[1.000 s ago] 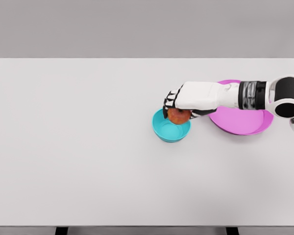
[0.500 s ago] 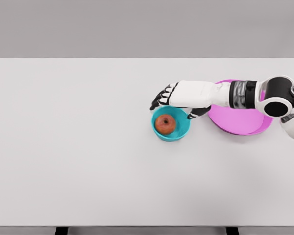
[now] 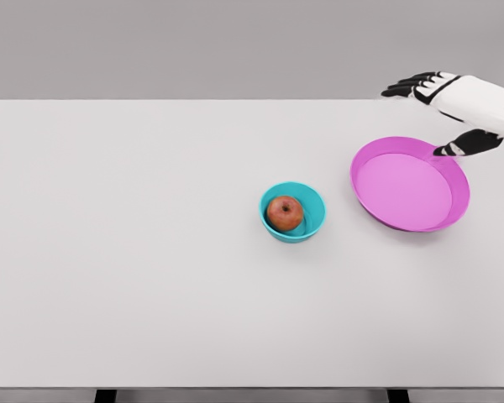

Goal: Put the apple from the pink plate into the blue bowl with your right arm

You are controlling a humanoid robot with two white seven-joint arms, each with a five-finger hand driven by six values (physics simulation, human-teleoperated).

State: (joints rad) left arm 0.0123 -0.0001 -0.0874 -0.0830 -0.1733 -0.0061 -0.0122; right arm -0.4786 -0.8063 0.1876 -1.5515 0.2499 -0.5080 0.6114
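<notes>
The apple [image 3: 285,212] sits inside the blue bowl [image 3: 312,220] on the white surface [image 3: 151,252], well apart from the pink plate [image 3: 462,197]. The right hand [image 3: 462,105] hovers beyond the plate's far rim, fingers [image 3: 407,86] spread and empty, the apple lying to their lower left.

A big white table with a bowl and a plate on it.

The table [image 3: 151,277] was wide and white and filled most of the picture. A small blue bowl [image 3: 312,220] sat near the middle of it. A pink plate [image 3: 459,180] sat to the right of the bowl, near it but not touching. Two dark table legs [image 3: 106,395] showed under the front edge.
</notes>
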